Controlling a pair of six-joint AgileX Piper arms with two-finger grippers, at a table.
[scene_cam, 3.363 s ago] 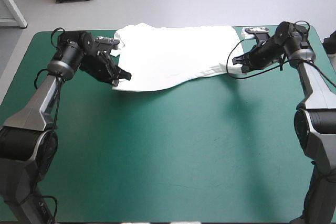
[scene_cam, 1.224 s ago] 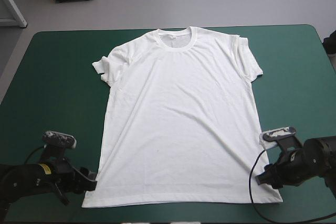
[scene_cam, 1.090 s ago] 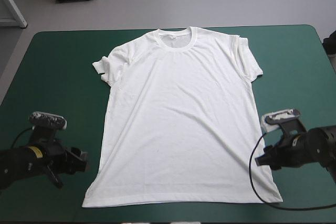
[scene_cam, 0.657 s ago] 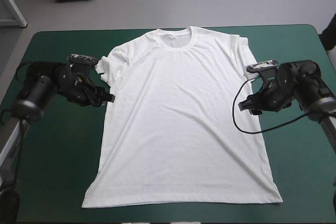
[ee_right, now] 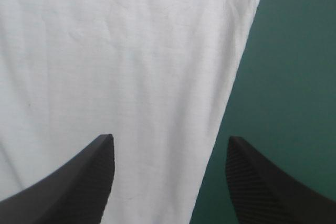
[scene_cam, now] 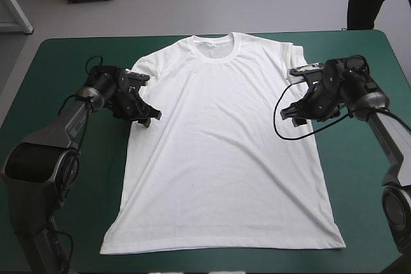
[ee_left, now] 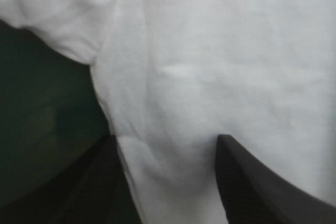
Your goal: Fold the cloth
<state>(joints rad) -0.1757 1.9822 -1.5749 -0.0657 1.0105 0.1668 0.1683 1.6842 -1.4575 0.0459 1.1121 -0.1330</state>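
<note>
The white T-shirt [scene_cam: 221,139] lies spread flat on the teal-green cover, collar toward the far edge and hem near the front edge. My left gripper [scene_cam: 148,119] is open and low over the shirt's left side seam, just below the left sleeve. In the left wrist view the left gripper [ee_left: 165,137] has white cloth between its fingers [ee_left: 252,187], with the shirt's edge beside one of them. My right gripper [scene_cam: 292,112] is open at the right side seam under the right sleeve. The right gripper [ee_right: 169,139] straddles the shirt's edge [ee_right: 226,103], cloth under one finger and cover under the other.
Bare teal-green cover [scene_cam: 64,190] shows to the left of the shirt, and less of it [scene_cam: 366,184] shows to the right. The shirt's hem [scene_cam: 221,246] lies close to the table's front edge.
The shirt, earlier bunched at the far edge, was spread flat. Both grippers left the hem corners and travelled up the sides to the seams under the sleeves, then edged inward.
</note>
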